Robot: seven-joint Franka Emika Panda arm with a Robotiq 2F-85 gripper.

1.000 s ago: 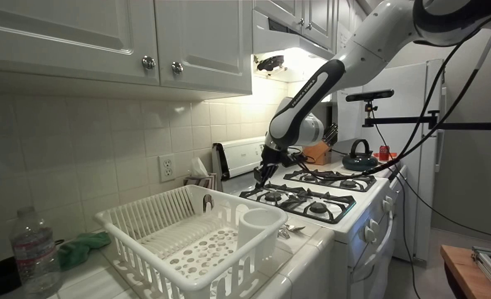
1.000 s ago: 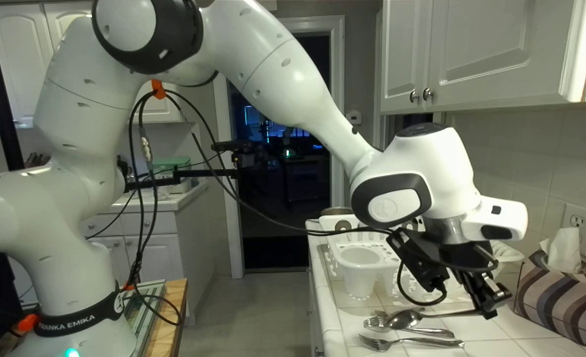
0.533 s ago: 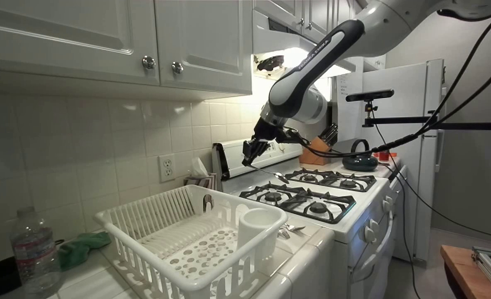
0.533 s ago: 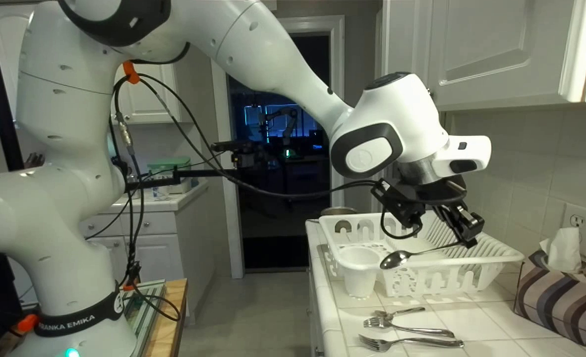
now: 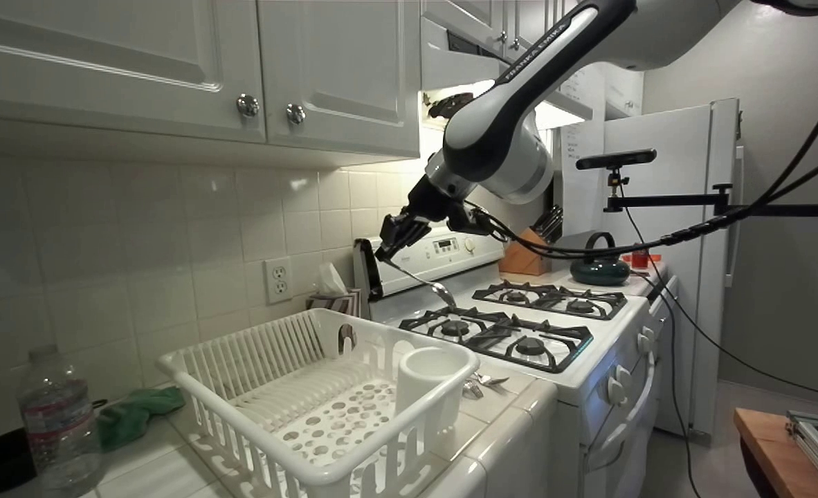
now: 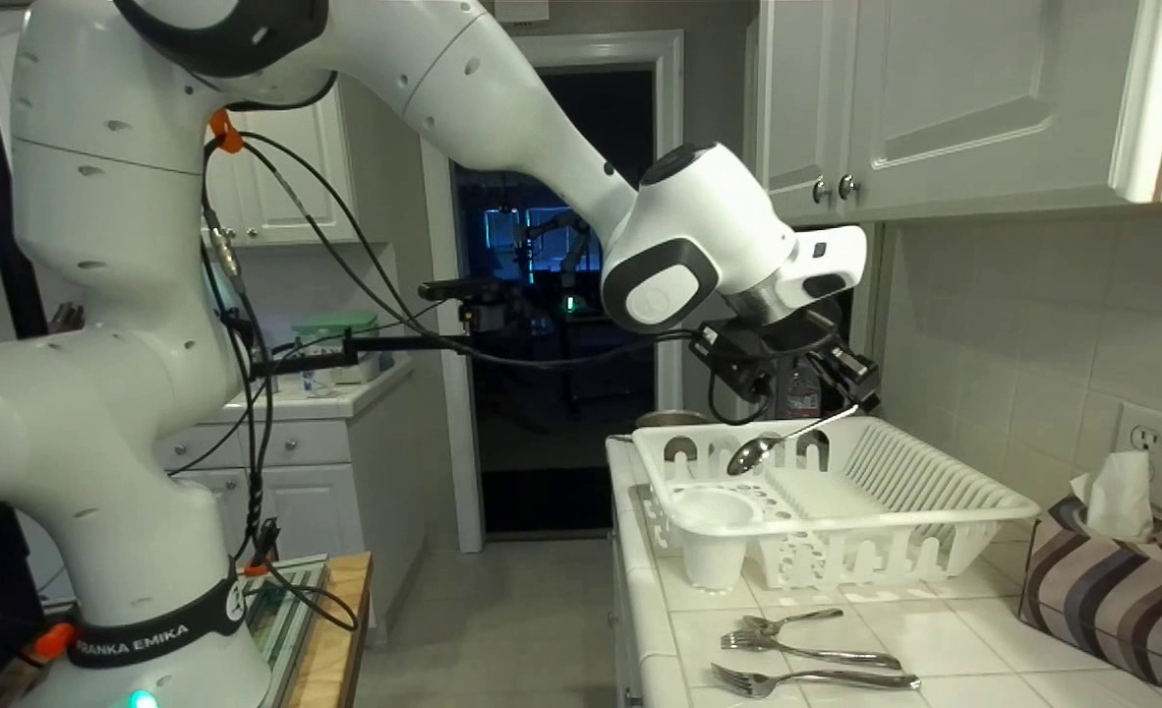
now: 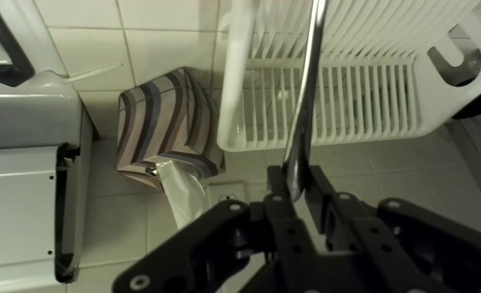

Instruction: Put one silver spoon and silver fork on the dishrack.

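My gripper is shut on the handle end of a silver spoon and holds it in the air, bowl hanging lower. In an exterior view the gripper and spoon appear over the dishrack. In the wrist view the handle runs from between the fingertips across the rack; the bowl is out of frame. The white dishrack has a white cup at one corner. A silver fork, another fork and a partly hidden utensil lie on the counter.
A striped tissue box stands by the wall near the rack. White cabinets hang above. The stove adjoins the counter. A plastic bottle and green cloth lie beyond the rack's far side from the stove.
My gripper has lifted the spoon from beside the forks and carried it up and toward the dishrack. The forks on the counter look unmoved.
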